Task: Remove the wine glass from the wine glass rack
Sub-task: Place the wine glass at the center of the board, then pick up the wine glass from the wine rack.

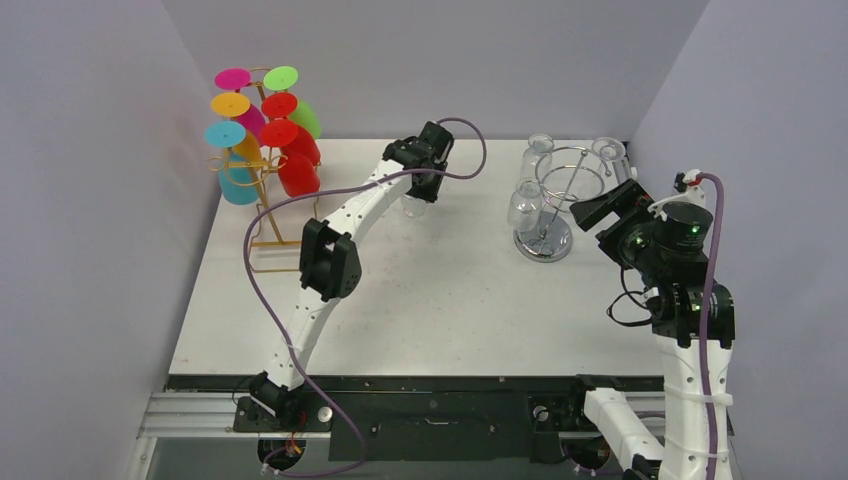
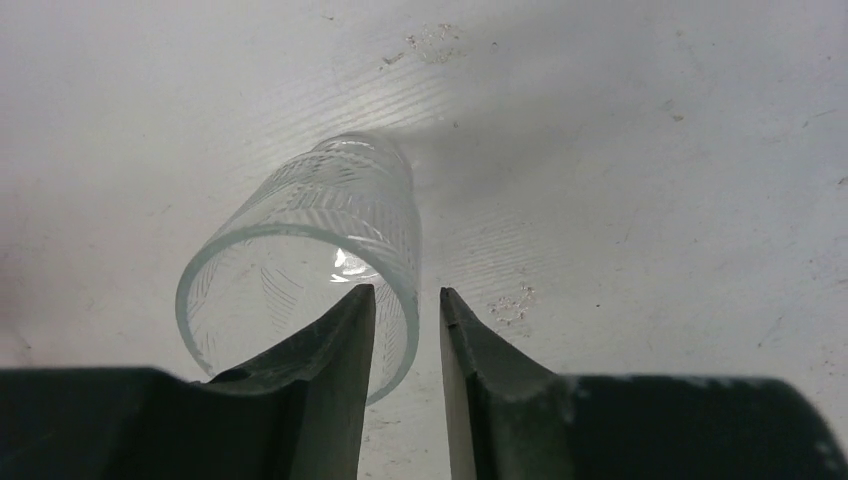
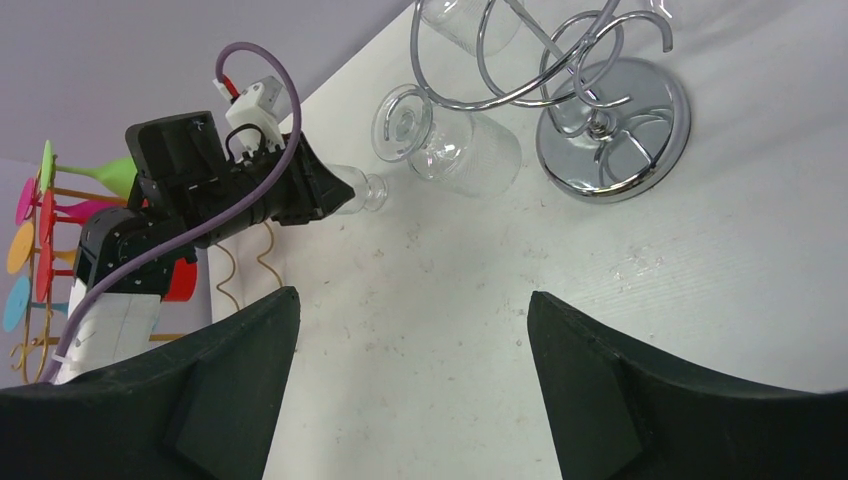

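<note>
A clear etched wine glass (image 2: 300, 210) stands on the white table, seen from above its rim. My left gripper (image 2: 407, 290) straddles the rim, with one finger inside the bowl and the other outside. The fingers stand a little apart, with small gaps to the glass wall. The top view shows this gripper (image 1: 416, 188) over the glass (image 1: 413, 207) at the back middle. The chrome rack (image 1: 545, 242) stands to the right with clear glasses hanging from it (image 1: 522, 205). My right gripper (image 3: 413, 293) is wide open and empty beside the rack (image 3: 640, 140).
A gold wire rack (image 1: 268, 240) holding several coloured plastic glasses (image 1: 290, 150) stands at the back left. Two more clear glasses (image 1: 538, 150) (image 1: 608, 150) hang on the chrome rack's far side. Grey walls close in the left, back and right.
</note>
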You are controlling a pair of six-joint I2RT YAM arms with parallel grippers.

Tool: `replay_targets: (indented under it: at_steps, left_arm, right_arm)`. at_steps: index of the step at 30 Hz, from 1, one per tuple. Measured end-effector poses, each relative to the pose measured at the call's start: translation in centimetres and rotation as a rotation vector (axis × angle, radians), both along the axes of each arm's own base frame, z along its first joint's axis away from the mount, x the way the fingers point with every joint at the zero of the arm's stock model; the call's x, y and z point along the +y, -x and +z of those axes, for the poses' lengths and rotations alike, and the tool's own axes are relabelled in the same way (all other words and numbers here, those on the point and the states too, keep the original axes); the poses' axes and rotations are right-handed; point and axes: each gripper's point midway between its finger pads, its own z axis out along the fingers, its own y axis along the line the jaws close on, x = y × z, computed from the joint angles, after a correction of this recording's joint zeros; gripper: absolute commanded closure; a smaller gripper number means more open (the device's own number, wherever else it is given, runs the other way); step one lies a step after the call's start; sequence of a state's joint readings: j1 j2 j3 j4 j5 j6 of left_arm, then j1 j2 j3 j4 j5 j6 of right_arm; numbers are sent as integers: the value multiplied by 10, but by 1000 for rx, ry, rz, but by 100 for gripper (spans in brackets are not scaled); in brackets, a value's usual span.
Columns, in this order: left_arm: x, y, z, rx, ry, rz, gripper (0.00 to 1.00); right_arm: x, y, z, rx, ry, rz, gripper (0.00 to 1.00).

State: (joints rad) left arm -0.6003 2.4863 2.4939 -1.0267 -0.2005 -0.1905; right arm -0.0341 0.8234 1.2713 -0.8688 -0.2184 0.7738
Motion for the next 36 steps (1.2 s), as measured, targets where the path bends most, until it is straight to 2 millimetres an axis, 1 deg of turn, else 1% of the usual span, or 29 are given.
replay_targets:
  at_steps: [3, 12, 16, 18, 19, 20, 21, 24, 25, 27, 28, 29, 30, 33, 36]
  left_arm:
    - [1, -4, 4, -15, 5, 3, 63]
    - [5, -11, 13, -39, 8, 2, 51]
    - [5, -12, 20, -53, 13, -2, 43]
    - [5, -12, 25, -62, 17, -6, 35]
    - [5, -12, 29, -68, 20, -8, 34]
    - [5, -12, 35, -76, 23, -9, 29]
    - [5, -12, 40, -85, 28, -10, 27]
    - [7, -10, 64, -122, 48, -11, 16]
    - [7, -10, 73, -137, 57, -11, 15]
    - [9, -7, 96, -172, 80, -9, 10]
    - [10, -5, 107, -189, 91, -9, 7]
    - [10, -3, 118, -205, 103, -9, 5]
    - [10, -1, 130, -223, 116, -7, 0]
    - [10, 9, 164, -275, 165, -1, 3]
    - [9, 27, 190, -307, 211, -3, 4]
  right_arm:
    - [0, -1, -2, 6, -4, 3, 21]
    - [3, -3, -10, 18, -13, 17, 21]
    - [4, -8, -14, 20, -27, 25, 22]
    - [4, -11, -16, 24, -35, 26, 23]
    - [4, -13, -17, 26, -38, 23, 23]
    - [2, -14, -17, 28, -42, 17, 24]
    - [0, -16, -17, 28, -47, 11, 25]
    - [-2, -21, -16, 22, -57, 5, 27]
    - [-2, -23, -17, 23, -60, 5, 27]
    - [-4, -26, -17, 22, -62, 1, 27]
    - [-6, -28, -17, 23, -65, -3, 27]
    - [-9, -29, -17, 23, -67, -10, 27]
    - [-13, -31, -18, 26, -70, -23, 28]
    - [-29, -38, -20, 32, -86, -68, 28]
    - [-48, -47, -20, 38, -101, -114, 29]
